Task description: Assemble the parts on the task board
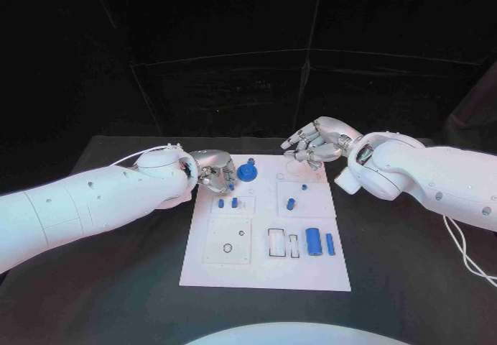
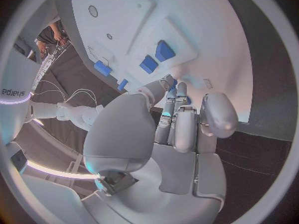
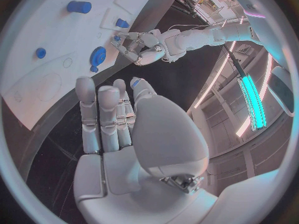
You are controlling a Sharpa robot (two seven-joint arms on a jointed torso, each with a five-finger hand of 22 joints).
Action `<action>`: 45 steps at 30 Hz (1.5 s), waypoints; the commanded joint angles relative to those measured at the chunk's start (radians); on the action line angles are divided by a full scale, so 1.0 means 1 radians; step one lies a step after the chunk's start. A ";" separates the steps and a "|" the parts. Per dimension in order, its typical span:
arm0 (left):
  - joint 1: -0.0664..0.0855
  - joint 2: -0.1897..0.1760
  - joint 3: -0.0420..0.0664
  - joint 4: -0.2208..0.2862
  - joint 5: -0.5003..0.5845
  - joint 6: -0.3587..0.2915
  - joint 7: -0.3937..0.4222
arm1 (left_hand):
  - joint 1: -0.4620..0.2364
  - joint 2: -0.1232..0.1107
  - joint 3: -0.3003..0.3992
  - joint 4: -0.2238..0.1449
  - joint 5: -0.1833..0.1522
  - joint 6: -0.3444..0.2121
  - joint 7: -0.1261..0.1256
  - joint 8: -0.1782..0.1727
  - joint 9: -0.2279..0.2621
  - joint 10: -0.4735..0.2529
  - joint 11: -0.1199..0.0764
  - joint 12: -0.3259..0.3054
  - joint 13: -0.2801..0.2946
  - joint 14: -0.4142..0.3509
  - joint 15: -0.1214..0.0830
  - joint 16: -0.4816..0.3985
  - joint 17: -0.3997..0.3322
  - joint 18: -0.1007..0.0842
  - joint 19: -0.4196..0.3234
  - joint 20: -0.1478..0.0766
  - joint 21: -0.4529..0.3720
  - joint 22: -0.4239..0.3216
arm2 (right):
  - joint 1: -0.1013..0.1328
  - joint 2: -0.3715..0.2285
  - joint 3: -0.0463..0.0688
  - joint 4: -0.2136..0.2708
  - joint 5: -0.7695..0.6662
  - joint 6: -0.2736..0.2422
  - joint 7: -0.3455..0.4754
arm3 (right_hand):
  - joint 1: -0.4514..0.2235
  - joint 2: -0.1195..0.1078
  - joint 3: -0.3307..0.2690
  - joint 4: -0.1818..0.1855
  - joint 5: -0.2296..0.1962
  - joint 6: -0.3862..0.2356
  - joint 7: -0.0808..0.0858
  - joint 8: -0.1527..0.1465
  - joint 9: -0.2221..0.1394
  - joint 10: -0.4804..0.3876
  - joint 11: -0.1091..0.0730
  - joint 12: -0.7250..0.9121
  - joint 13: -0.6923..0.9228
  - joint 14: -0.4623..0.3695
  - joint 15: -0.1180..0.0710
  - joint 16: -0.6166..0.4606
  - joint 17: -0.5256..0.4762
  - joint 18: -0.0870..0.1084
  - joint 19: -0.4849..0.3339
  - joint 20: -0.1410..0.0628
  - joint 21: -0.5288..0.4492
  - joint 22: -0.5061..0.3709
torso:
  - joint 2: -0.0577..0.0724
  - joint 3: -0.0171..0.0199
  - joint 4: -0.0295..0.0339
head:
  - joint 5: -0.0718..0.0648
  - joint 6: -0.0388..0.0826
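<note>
The white task board (image 1: 264, 269) lies mid-table. On it are a blue gear (image 1: 248, 172), two small blue pegs (image 1: 228, 203), two more small blue pieces (image 1: 291, 205), a blue cylinder (image 1: 313, 237) and a blue bar (image 1: 330, 244). My left hand (image 1: 212, 172) sits at the board's far left edge beside the gear, its fingers drawn together on what looks like a small blue part (image 2: 166, 116). My right hand (image 1: 316, 144) hovers over the board's far right corner with fingers bent down and nothing seen in them. The right wrist view shows the gear (image 3: 97, 57) and my left hand (image 3: 134, 45).
The near half of the board has a square plate with holes (image 1: 229, 241) and rectangular slots (image 1: 281, 243). Black table (image 1: 103, 287) surrounds the board on all sides. A white cable (image 1: 461, 251) hangs by my right arm.
</note>
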 commanded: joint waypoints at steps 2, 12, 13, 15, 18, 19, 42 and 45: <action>0.001 0.000 0.000 -0.001 0.004 0.003 -0.010 | -0.008 -0.009 -0.008 0.000 0.005 -0.019 0.002 -0.015 -0.002 -0.013 0.002 -0.008 -0.002 0.036 0.009 -0.001 -0.002 -0.012 -0.002 0.006 -0.007 -0.003 | 0.002 -0.001 0.001 0.003 0.003 -0.003 0.007 | -0.001 -0.002 0.007 0.002 0.005 0.002 0.001 0.003 0.001 -0.003 -0.002 -0.001 -0.001 0.005 -0.001 -0.002 0.001 0.017 -0.002 0.002 -0.007 0.000 | 0.000 -0.0004 0.0007 | -0.001 0.000; 0.001 -0.006 0.000 0.004 0.004 -0.009 -0.009 | -0.012 -0.021 -0.014 0.000 0.005 -0.054 0.002 -0.041 -0.001 -0.038 0.006 -0.022 -0.003 0.034 0.012 -0.002 -0.008 -0.010 -0.005 0.010 -0.014 -0.008 | 0.002 -0.005 0.000 0.001 0.001 -0.008 -0.001 | -0.003 -0.006 0.008 0.003 0.005 0.000 0.001 0.003 0.001 -0.006 -0.002 -0.002 -0.002 0.003 -0.001 -0.013 -0.008 0.019 -0.007 0.002 -0.015 -0.010 | 0.000 -0.0007 0.0006 | 0.001 0.000; 0.001 -0.007 0.000 0.004 0.004 -0.009 -0.009 | -0.012 -0.022 -0.014 -0.001 0.005 -0.054 0.002 -0.042 -0.001 -0.038 0.006 -0.023 -0.003 0.034 0.012 -0.002 -0.008 -0.010 -0.005 0.010 -0.014 -0.008 | 0.002 -0.006 0.000 0.000 -0.001 -0.008 -0.004 | -0.002 -0.008 0.008 0.003 0.005 -0.001 0.001 0.003 0.001 -0.007 -0.002 -0.002 -0.003 0.002 -0.001 -0.015 -0.009 0.020 -0.008 0.002 -0.017 -0.012 | 0.000 -0.0007 0.0003 | 0.001 0.000; 0.001 -0.011 0.001 0.006 0.004 -0.010 -0.008 | -0.013 -0.023 -0.016 -0.001 0.005 -0.058 0.002 -0.045 -0.001 -0.042 0.006 -0.024 -0.003 0.034 0.013 -0.002 -0.009 -0.010 -0.005 0.011 -0.016 -0.009 | 0.002 -0.008 0.000 -0.001 -0.009 -0.009 -0.009 | -0.001 -0.010 0.011 0.004 0.004 -0.003 0.001 0.004 0.000 -0.016 -0.001 -0.010 -0.009 0.000 0.000 -0.019 -0.010 0.020 -0.009 0.002 -0.020 -0.015 | 0.000 -0.0007 0.0002 | 0.001 0.001; 0.001 -0.025 0.001 0.014 0.014 -0.015 0.000 | -0.013 -0.026 -0.017 -0.001 0.005 -0.061 0.002 -0.047 0.000 -0.047 0.007 -0.026 -0.003 0.034 0.013 -0.002 -0.010 -0.009 -0.007 0.011 -0.020 -0.013 | 0.002 -0.014 0.000 -0.003 -0.065 -0.009 -0.027 | 0.013 -0.013 0.028 0.004 -0.018 0.007 0.002 0.012 0.003 -0.050 0.001 -0.060 -0.050 0.001 0.001 -0.022 -0.006 0.020 -0.009 0.002 -0.025 -0.017 | 0.000 -0.0010 0.0001 | 0.001 0.002; 0.001 -0.033 0.001 0.018 0.024 -0.021 0.009 | -0.012 -0.027 -0.018 -0.002 0.005 -0.061 0.002 -0.048 0.000 -0.049 0.008 -0.027 -0.003 0.034 0.014 -0.002 -0.011 -0.008 -0.007 0.011 -0.022 -0.015 | 0.002 -0.017 0.000 -0.004 -0.095 -0.008 -0.035 | 0.025 -0.016 0.038 0.001 -0.048 0.016 0.002 0.017 0.004 -0.059 0.002 -0.090 -0.080 0.001 0.001 -0.026 -0.006 0.020 -0.008 0.003 -0.026 -0.018 | 0.000 -0.0012 0.0000 | 0.000 0.003; 0.017 -0.206 0.003 0.159 1.308 -0.178 0.526 | -0.031 0.018 -0.100 0.038 0.008 0.023 0.008 -0.007 0.007 0.019 0.000 0.076 0.037 -0.100 0.014 -0.180 -0.297 0.068 -0.183 0.017 -0.443 -0.392 | -0.061 -0.085 -0.002 0.056 -0.896 0.014 -0.192 | 0.077 -0.074 0.140 -0.012 -0.213 0.098 -0.008 -0.014 -0.007 -0.070 0.017 -0.405 -0.437 0.049 0.010 0.113 0.119 -0.016 0.107 0.006 0.137 0.190 | -0.001 -0.0014 -0.0018 | -0.053 0.034; 0.017 -0.212 0.002 0.173 1.345 -0.172 0.537 | -0.029 0.021 -0.102 0.038 0.008 0.025 0.008 -0.005 0.007 0.018 -0.001 0.081 0.039 -0.112 0.014 -0.194 -0.319 0.073 -0.196 0.018 -0.471 -0.416 | -0.073 -0.076 -0.002 0.055 -0.915 0.015 -0.194 | 0.074 -0.080 0.145 -0.011 -0.216 0.092 -0.003 -0.025 -0.009 -0.080 0.023 -0.422 -0.462 0.048 0.015 0.118 0.121 -0.016 0.108 0.011 0.142 0.197 | 0.000 -0.0009 -0.0001 | -0.056 0.034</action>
